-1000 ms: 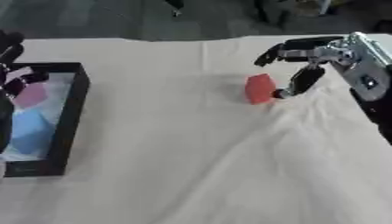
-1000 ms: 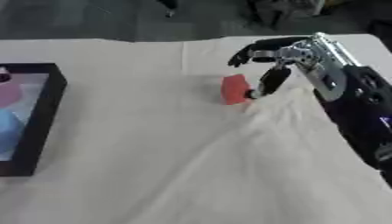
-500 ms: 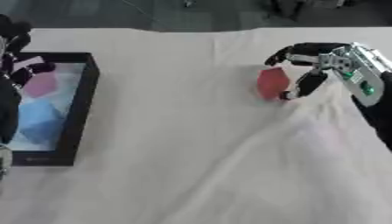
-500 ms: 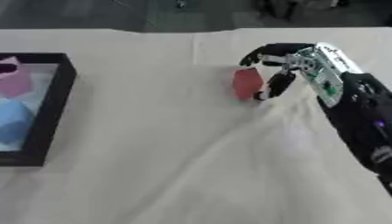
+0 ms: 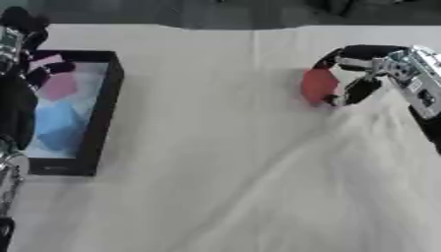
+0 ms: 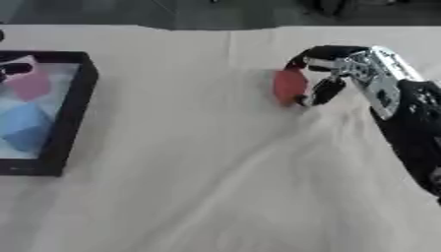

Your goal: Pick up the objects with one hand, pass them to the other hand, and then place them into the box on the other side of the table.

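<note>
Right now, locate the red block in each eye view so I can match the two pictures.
Left eye view: the red block sits right of centre in the upper part, with the right hand curled round it.
Right eye view: same block, shifted a little leftward.
Shared landmark: the black box at the left edge.

Likely a lab: cloth-covered table (image 5: pixel 224 162), robot arm (image 6: pixel 413 128).

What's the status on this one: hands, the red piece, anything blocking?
Right hand fingers curled round small red block, block at the cloth. Left hand over black open box, fingers unclear. Cream cloth between them bare.
</note>
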Robot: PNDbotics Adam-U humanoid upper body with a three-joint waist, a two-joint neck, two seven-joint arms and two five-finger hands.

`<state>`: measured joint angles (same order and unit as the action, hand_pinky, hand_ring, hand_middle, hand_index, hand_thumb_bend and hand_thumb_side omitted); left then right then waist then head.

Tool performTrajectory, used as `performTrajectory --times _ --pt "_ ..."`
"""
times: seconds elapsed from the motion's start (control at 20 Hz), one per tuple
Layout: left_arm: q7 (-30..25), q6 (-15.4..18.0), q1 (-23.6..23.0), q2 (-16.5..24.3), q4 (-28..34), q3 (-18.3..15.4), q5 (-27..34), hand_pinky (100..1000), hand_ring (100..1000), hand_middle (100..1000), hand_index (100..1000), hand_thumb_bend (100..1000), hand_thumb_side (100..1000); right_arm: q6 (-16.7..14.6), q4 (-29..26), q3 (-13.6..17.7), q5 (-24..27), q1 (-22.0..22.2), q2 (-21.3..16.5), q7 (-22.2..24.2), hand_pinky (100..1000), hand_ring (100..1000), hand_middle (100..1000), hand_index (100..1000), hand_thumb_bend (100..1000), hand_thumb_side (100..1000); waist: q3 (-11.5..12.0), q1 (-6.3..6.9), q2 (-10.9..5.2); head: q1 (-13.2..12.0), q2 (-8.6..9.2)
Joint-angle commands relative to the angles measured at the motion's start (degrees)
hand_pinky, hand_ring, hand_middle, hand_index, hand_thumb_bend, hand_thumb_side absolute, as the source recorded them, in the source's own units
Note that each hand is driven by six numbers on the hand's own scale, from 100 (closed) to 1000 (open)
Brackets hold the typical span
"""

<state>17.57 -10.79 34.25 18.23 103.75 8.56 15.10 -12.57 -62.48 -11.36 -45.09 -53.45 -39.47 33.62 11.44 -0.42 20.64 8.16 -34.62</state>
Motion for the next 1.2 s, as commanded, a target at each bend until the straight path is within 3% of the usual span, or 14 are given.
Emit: performTrajectory --times 0.05,0.15,0.8,1.2 --pt "0.1 -0.1 0.9 0.5 1.1 -0.2 -0.2 682 1000 898 791 237 753 0.9 -0.3 0.6 0.4 -1.2 -1.0 -1.6 873 866 726 828 241 100 0.1 -0.61 -0.17 0.1 0.74" --pt "0.1 -0.1 0.9 0.5 1.2 -0.2 -0.3 682 1000 897 790 237 752 1.4 -0.2 0.5 0.8 -1.0 -1.0 -2.4 869 852 702 810 206 100 0.2 -0.63 -0.14 0.2 1.14" --pt "0.0 -0.2 0.5 0.6 1.1 -0.3 -0.5 682 1000 898 782 235 754 1.8 -1.5 0.2 2.5 -1.2 -1.4 -4.9 837 788 554 665 239 100 -0.1 -0.7 -0.54 0.1 1.21" --pt "-0.4 -0.7 -0.6 1.1 0.5 -0.7 -1.3 684 1000 903 789 240 758 4.9 -9.6 0.3 9.6 0.9 -3.3 -9.0 801 730 500 619 153 100 -1.3 -0.3 -2.11 -1.5 -0.45"
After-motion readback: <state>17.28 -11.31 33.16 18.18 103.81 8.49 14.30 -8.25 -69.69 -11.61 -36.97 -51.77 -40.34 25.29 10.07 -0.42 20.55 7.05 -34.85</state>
